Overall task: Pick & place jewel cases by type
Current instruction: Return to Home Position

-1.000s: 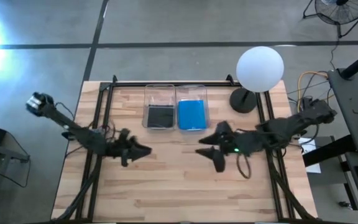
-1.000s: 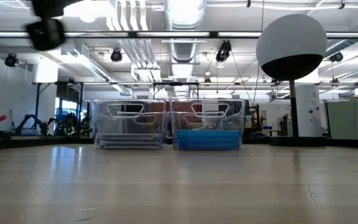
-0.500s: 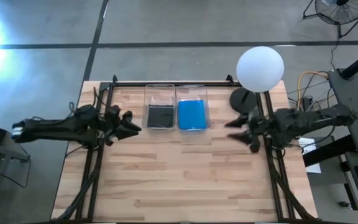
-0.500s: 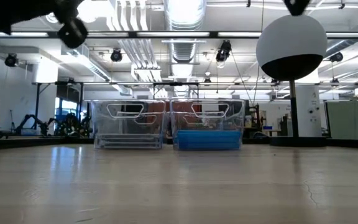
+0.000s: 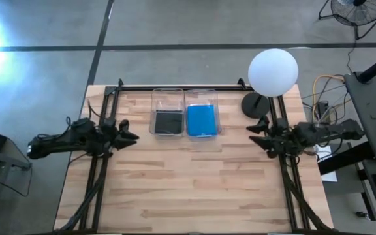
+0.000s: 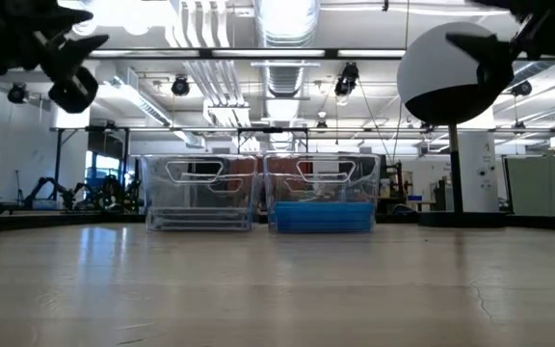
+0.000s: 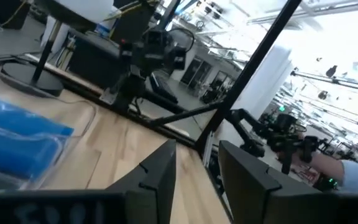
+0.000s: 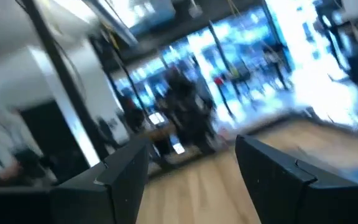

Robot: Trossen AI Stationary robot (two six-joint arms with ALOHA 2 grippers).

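The dark jewel cases (image 5: pixel 168 121) lie flat in the left clear bin (image 5: pixel 168 94). The blue jewel cases (image 5: pixel 201 119) lie flat in the right clear bin (image 5: pixel 202 93), and show as a blue stack (image 6: pixel 323 216) in the low view. My left gripper (image 5: pixel 130 136) hovers open over the table's left side, left of the bins. My right gripper (image 5: pixel 254 135) hovers open over the right side, right of the bins. Both hold nothing. Their own wrist views show each one's fingers apart, the left gripper (image 7: pixel 197 180) and the right gripper (image 8: pixel 191 180).
A lamp with a white globe (image 5: pixel 273 72) stands on a dark base (image 5: pixel 255 104) at the far right corner, close to my right gripper. The two bins sit side by side at the far middle. Bare wooden table (image 5: pixel 188 183) stretches over the near half.
Both arms have drawn back from the table's middle. The left gripper moved toward the left and far edges, the right gripper toward the right and far edges. The cases and the bins have stayed put.
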